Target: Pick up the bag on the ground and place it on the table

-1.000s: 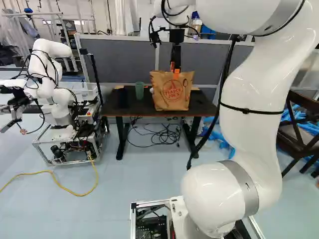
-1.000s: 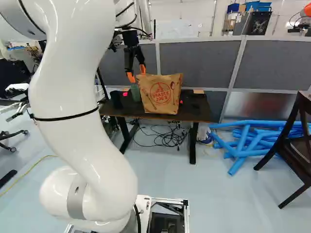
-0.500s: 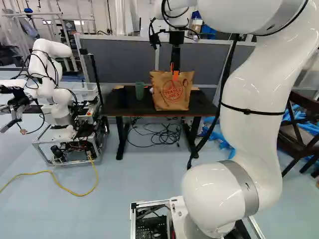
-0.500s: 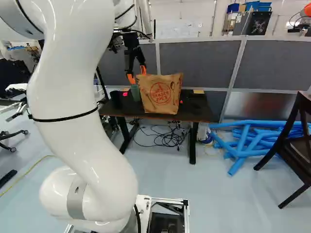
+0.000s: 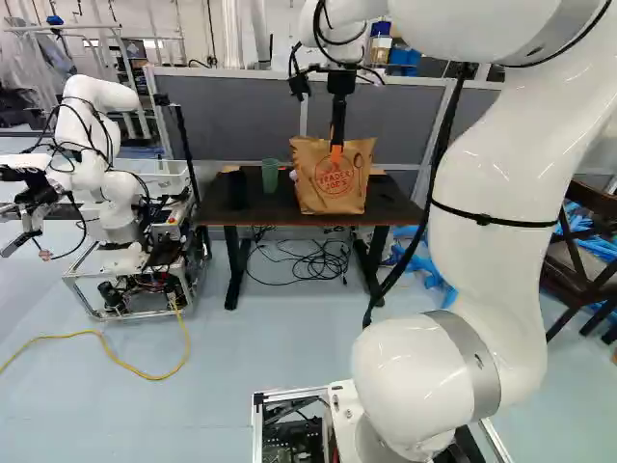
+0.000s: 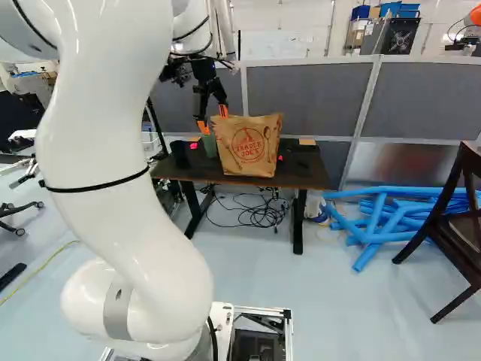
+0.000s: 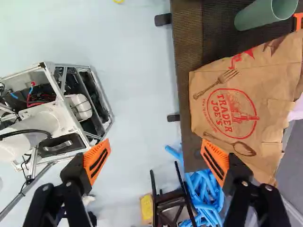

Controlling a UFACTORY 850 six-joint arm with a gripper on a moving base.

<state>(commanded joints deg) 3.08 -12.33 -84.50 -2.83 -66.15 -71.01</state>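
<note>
The brown paper bag stands upright on the dark table, its red round print facing the base. My gripper is at the bag's upper edge in the right base view; in the left base view its orange fingertips overlap the bag's upper front. From the wrist, the gripper is open, with floor showing between its widely spread fingers. One finger overlaps the printed face of the bag; the other is out over the floor. Nothing is held, and contact with the bag cannot be told.
A green cup stands beside the bag. Cables lie under the table. Another robot stands at the left of the left base view. Blue tubes and a dark chair are at the right; a grey partition rises behind.
My arm has shifted a little, bringing the gripper slightly lower and farther over the bag's front in the left base view. The bag stays put, and so does the base.
</note>
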